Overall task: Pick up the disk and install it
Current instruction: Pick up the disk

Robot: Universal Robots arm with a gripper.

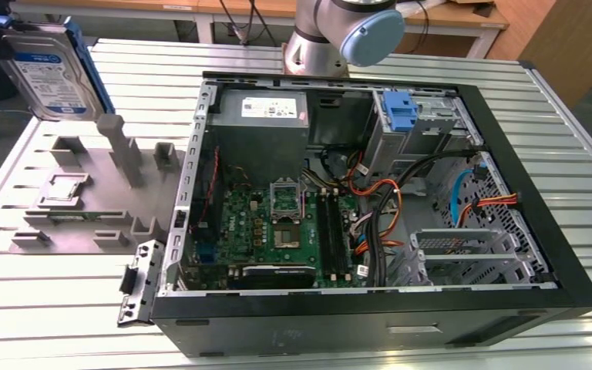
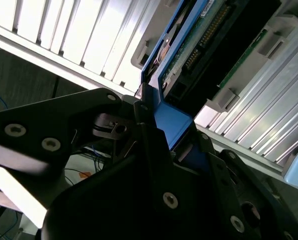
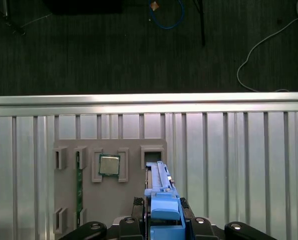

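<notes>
At the exterior view's left, the end effector (image 2: pixel 172 127) is closed on the disk (image 1: pixel 55 73). Its dark fingers (image 2: pixel 148 131) press the blue carrier (image 3: pixel 163 212) from both sides. The disk hangs upright from the end effector, raised off the slatted metal surface (image 1: pixel 59 301), and its white and blue label faces the exterior camera. In the second wrist view the drive's green circuit board (image 2: pixel 208 30) shows just past the fingertips.

Directly below the end effector lies a grey fixture plate (image 1: pixel 90 204) with upright posts. In the first wrist view, the plate's pockets hold a processor chip (image 3: pixel 109 164) and a memory stick (image 3: pixel 79 182), both just to one side of the held disk.

Well apart from the end effector, toward the exterior view's right, an open computer case (image 1: pixel 378 308) lies on its side on the same surface. Inside it, going rightward, are a power supply (image 1: pixel 260 112), a green motherboard (image 1: pixel 275 223), a blue bracket (image 1: pixel 403 112) in the upper drive bay and a metal drive cage (image 1: pixel 461 250). The robot arm (image 1: pixel 338 31) rises behind the case.
</notes>
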